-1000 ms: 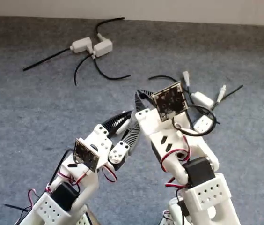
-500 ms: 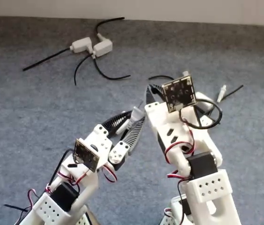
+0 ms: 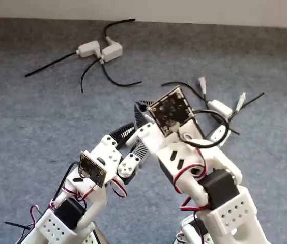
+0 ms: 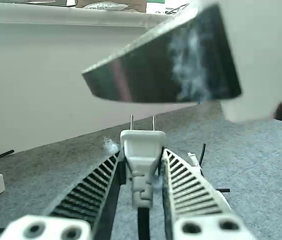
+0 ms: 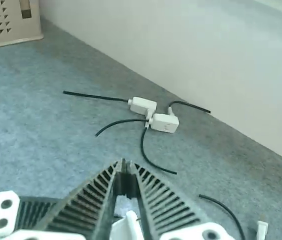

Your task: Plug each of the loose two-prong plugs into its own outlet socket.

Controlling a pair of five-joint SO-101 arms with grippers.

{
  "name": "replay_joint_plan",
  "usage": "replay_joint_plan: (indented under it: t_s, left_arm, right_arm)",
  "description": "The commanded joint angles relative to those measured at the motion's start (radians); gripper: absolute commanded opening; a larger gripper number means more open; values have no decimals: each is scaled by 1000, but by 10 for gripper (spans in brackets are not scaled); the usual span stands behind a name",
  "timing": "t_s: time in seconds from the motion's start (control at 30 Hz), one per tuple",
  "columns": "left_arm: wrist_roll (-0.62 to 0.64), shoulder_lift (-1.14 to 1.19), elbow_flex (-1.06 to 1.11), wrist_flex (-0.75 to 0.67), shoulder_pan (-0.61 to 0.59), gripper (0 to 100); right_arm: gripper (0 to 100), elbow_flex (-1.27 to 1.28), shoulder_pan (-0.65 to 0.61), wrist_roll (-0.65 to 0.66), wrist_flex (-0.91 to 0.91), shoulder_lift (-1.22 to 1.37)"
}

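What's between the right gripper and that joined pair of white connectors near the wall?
Bare carpet crossed by black cords trailing from the pair, per the right wrist view.

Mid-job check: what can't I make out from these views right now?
High view: the right gripper hides the tip of the left pincer and its plug.
Left wrist view: a blurred black-and-white shape hangs over the prongs; unidentifiable.
Right wrist view: a white piece at the base of the right pincer is cut by the frame edge; plug or socket unclear.
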Motion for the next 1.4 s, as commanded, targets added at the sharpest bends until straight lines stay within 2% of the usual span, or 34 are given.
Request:
replay_joint_plan:
  t_s: [0.0, 0.3, 0.6, 0.8, 1.07, 1.17, 1.27, 1.37]
  left_arm:
    - [3, 1, 16, -5, 2, 6]
    - [3, 1, 16, -5, 2, 6]
    - [3, 1, 16, -5, 2, 6]
    - [3, 1, 16, -5, 2, 6]
    - [8, 10, 16, 2, -18, 6]
    - [17, 10, -24, 78, -73, 6]
    - [77, 12, -113, 221, -147, 6]
    - [43, 12, -228, 384, -193, 7]
  right_arm:
    - [8, 91, 22, 17, -44, -30]
    - [8, 363, 216, 17, -257, -30]
    - [8, 289, 219, 18, -249, -31]
    - [8, 10, 217, 18, -91, -31]
    - [8, -360, 242, 17, 237, -31]
    - [8, -377, 325, 17, 332, -31]
    - [8, -349, 453, 12, 386, -31]
    - [8, -294, 550, 11, 418, -31]
